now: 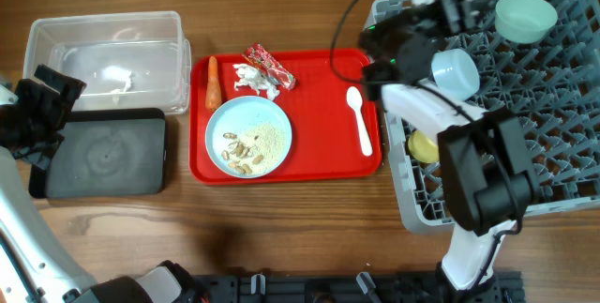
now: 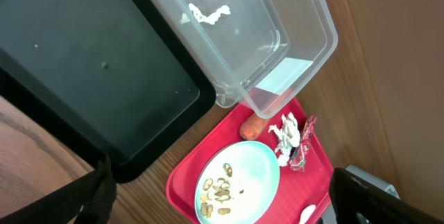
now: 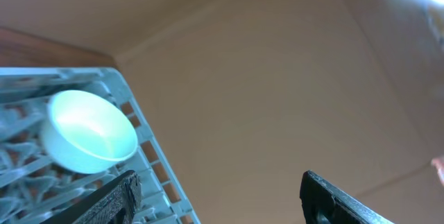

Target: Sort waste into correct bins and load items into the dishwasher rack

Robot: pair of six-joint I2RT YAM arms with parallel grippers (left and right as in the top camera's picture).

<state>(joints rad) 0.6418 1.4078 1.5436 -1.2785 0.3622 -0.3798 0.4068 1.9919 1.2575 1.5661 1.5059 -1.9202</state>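
The light blue plate (image 1: pixel 248 136) with seeds and grains sits on the red tray (image 1: pixel 309 167). With it are the carrot (image 1: pixel 212 81), tissue (image 1: pixel 247 78), wrapper (image 1: pixel 272 67) and white spoon (image 1: pixel 359 120). The grey rack (image 1: pixel 525 153) holds the mint bowl (image 1: pixel 523 17), small blue bowl (image 1: pixel 457 73) and yellow cup (image 1: pixel 424 145). My left gripper (image 1: pixel 45 120) is open and empty over the left edge of the black tray (image 1: pixel 108 153), near the clear tub (image 1: pixel 103 54). My right gripper (image 1: pixel 466 5) is open and empty above the rack's far edge, beside the mint bowl (image 3: pixel 87 134).
A white scrap (image 2: pixel 208 12) lies in the clear tub (image 2: pixel 291 44). The left wrist view also shows the black tray (image 2: pixel 83 71), plate (image 2: pixel 239 182), carrot (image 2: pixel 254 127) and wrapper (image 2: pixel 305 144). The right arm lies across the rack's left side.
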